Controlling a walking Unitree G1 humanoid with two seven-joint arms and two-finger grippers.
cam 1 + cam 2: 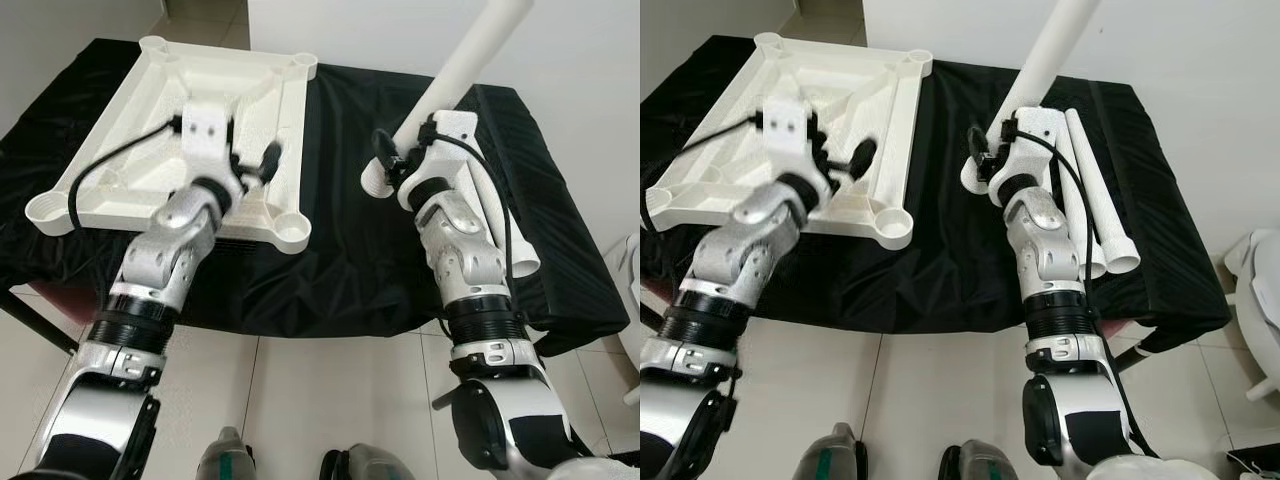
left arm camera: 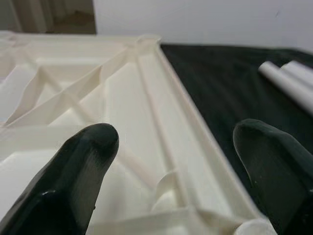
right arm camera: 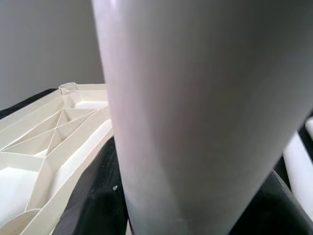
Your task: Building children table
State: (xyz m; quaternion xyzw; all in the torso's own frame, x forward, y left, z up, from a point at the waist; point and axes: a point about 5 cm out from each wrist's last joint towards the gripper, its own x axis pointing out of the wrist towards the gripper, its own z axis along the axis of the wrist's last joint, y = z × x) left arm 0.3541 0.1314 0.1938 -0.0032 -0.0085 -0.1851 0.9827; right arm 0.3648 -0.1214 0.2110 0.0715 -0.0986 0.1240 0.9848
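With the right hand [image 1: 392, 160] clamped on the white leg [image 1: 455, 75] beside the upturned tabletop [image 1: 150, 130] on the table [image 1: 350, 250], and the left hand [image 2: 171, 161] apart over its rim, the steeply tilted leg risks missing the corner socket [image 1: 290, 232].

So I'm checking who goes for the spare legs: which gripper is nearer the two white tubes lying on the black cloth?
Right. The right gripper, holding a tube, is just beside the lying tubes; the left gripper is over the tabletop, farther away.
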